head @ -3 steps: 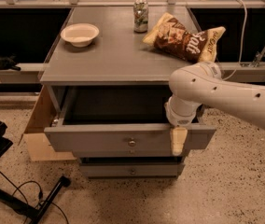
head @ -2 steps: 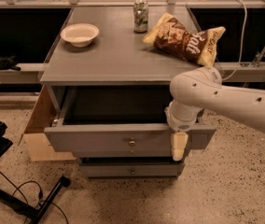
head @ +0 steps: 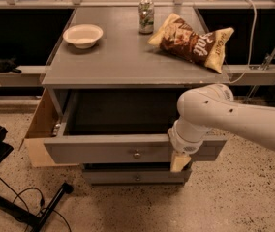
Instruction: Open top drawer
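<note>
Top drawer (head: 103, 151) drawn out below worktop (head: 123, 62) front edge; gripper (head: 180, 162) at its front, hold indiscernible; pull straight, level.

On chip bag (head: 190, 42), brown and yellow, lying at far right corner of worktop (head: 123, 62): large white lettering reading "Salt"; smaller print around it too small to read. On can (head: 146, 16), upright at far edge near the middle: green-and-white label, wording illegible. Location of gripper (head: 180, 162): below near edge of worktop, toward the right, at the front of the pulled-out top drawer (head: 103, 151).
</note>
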Available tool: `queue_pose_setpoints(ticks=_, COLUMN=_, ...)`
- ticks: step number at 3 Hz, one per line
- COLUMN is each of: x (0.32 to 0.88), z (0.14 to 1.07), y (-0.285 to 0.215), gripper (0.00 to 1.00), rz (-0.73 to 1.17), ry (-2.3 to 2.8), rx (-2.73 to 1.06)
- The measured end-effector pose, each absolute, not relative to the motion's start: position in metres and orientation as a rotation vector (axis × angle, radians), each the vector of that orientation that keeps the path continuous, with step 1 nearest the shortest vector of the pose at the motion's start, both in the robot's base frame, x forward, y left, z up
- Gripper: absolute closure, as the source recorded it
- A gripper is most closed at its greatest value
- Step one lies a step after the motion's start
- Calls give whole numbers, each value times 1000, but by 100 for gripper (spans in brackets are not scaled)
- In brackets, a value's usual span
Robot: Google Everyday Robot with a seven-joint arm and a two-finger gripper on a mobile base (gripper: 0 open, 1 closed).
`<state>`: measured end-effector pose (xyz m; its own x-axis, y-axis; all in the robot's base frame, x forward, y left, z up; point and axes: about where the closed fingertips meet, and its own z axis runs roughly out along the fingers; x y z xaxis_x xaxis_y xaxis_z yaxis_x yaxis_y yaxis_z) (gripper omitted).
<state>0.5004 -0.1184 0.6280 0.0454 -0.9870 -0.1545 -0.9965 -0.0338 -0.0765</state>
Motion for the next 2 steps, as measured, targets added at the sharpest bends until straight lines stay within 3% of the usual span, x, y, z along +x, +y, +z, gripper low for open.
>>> queue_pose_setpoints(ticks=2, x=489, z=635, y=-113, gripper=86, rz=113, ry=2062, rx=-2151)
